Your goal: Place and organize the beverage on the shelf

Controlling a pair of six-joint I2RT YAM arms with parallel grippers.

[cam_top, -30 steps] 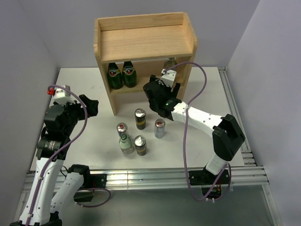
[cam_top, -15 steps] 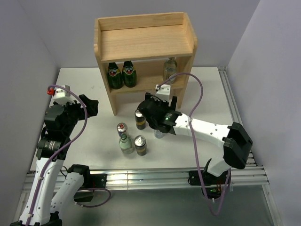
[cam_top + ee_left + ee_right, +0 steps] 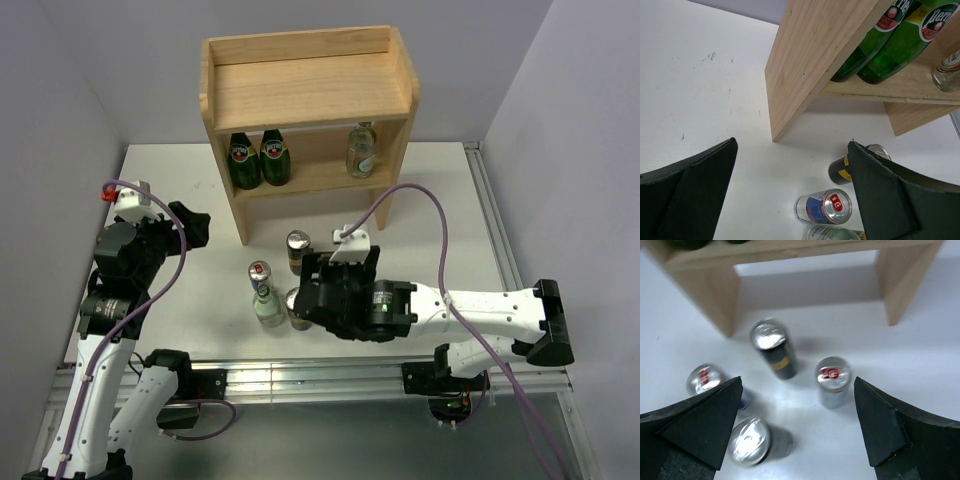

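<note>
The wooden shelf (image 3: 310,90) holds one clear glass bottle (image 3: 361,150) on its lower board. On the table in front stand a black-and-gold can (image 3: 298,250), a blue-and-silver can (image 3: 260,275), a clear bottle (image 3: 268,306) and a second dark can (image 3: 295,303). My right gripper (image 3: 322,290) hovers open above this group. Its wrist view has another blue-and-silver can (image 3: 832,381) between the open fingers of the right gripper (image 3: 797,382). My left gripper (image 3: 190,222) is open and empty at the left, away from the drinks.
Two green bottles (image 3: 259,158) stand on the left of the lower board. The shelf's top board (image 3: 310,85) carries nothing. In the left wrist view the shelf's side panel (image 3: 810,60) is close ahead. A metal rail (image 3: 300,375) runs along the near table edge.
My right arm has pulled back from the shelf toward the near edge and now hangs over the cans. The clear bottle stays on the lower board. The left arm has not moved.
</note>
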